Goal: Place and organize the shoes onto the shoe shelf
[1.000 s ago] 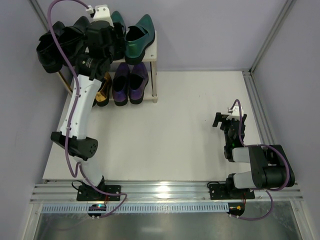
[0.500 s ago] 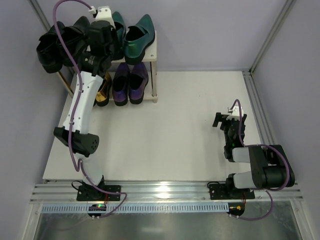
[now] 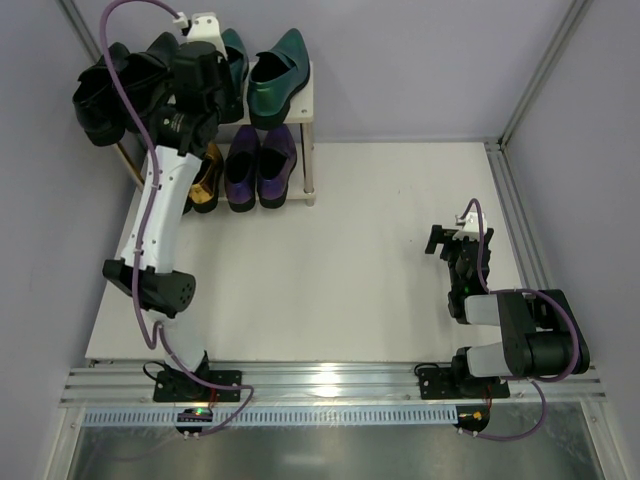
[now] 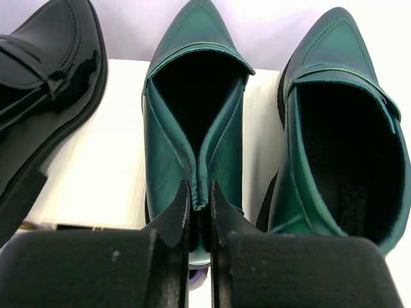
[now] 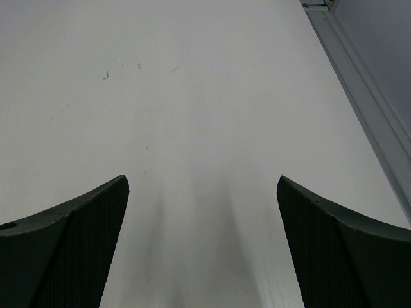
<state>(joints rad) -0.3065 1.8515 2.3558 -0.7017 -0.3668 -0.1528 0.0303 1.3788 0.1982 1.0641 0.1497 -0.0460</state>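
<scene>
From above, the shoe shelf (image 3: 309, 97) stood in the far left corner of the white table (image 3: 380, 250), against the back wall. On its top board two black shoes (image 3: 105, 95) sat at the left end, hanging over the edge. The left green shoe (image 3: 237, 52) and the right green shoe (image 3: 276, 76) sat side by side further right, toes towards the wall. On the lower tier a gold shoe (image 3: 206, 186) lay next to the purple pair (image 3: 260, 165). The left arm (image 3: 160, 205) reached up from its base to the top tier, and its wrist hid the heel of the left green shoe. The right arm (image 3: 510, 335) sat folded at the near right, well away from the shelf. In the left wrist view, the left gripper (image 4: 200, 196) was clenched on the back of the left green shoe's heel collar. The leather was pinched into a narrow fold between the two fingers, and the shoe rested on the pale board. The right green shoe was just beside it, and one black shoe lay to the left with bare board between. In the right wrist view, the right gripper (image 5: 202, 183) was spread wide, with only bare table between its fingers and nothing held.
</scene>
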